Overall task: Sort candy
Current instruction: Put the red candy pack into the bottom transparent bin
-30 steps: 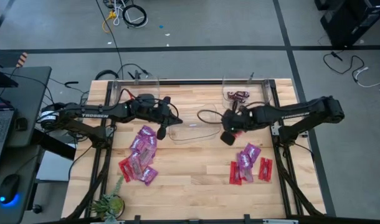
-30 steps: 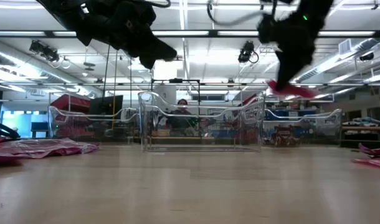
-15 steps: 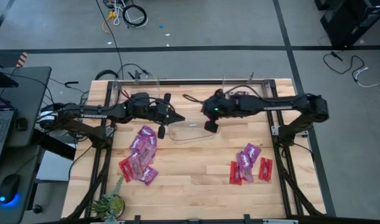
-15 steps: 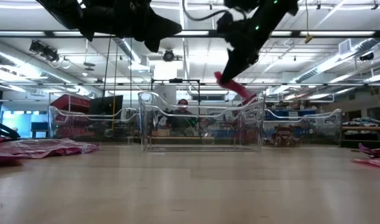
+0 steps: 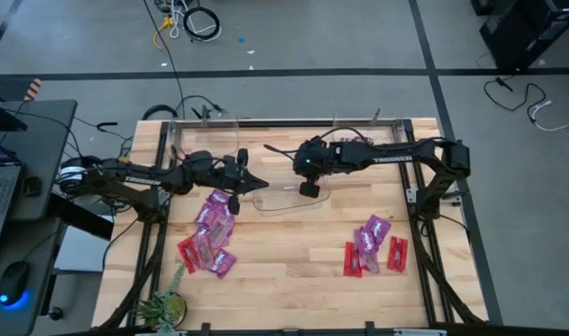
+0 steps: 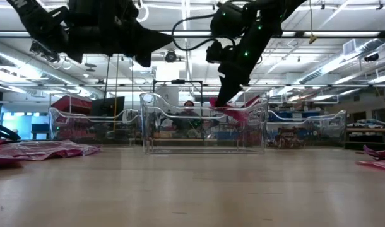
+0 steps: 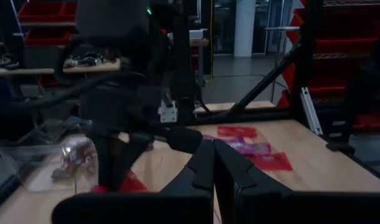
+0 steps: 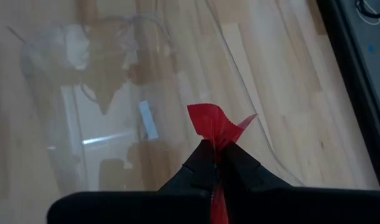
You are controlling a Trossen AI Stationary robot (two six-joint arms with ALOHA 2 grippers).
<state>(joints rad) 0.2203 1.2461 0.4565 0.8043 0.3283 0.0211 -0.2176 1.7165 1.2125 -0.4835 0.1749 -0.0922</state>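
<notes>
The right gripper (image 5: 310, 189) was positioned over the clear plastic bin (image 5: 286, 198) standing at the middle of the pale wooden table (image 5: 284, 266). Its dark fingers (image 8: 240, 167) were pinched together on a small red shiny wrapped candy packet (image 8: 213, 125), which stuck out beyond the fingertips above the bin's transparent floor. From table height the packet (image 6: 229, 111) hung at about the level of the bin's rim (image 6: 204, 111), with the right gripper (image 6: 225, 96) directly above it.

The left gripper (image 5: 246, 180) was raised above the table just beside the near-left end of the same bin, its two fingers (image 7: 205, 163) closed against each other with nothing between them.

On the left part of the table lay a loose group of purple and red flat wrapped packets (image 5: 209, 233), well apart from the bin. A second group of red and purple packets (image 5: 372, 246) lay on the right part of the table, near the front. A further clear bin at the table's far right corner (image 5: 359, 137) held a few dark and reddish packets (image 5: 355, 143). A small green plant (image 5: 163, 305) stood at the table's front left corner.
</notes>
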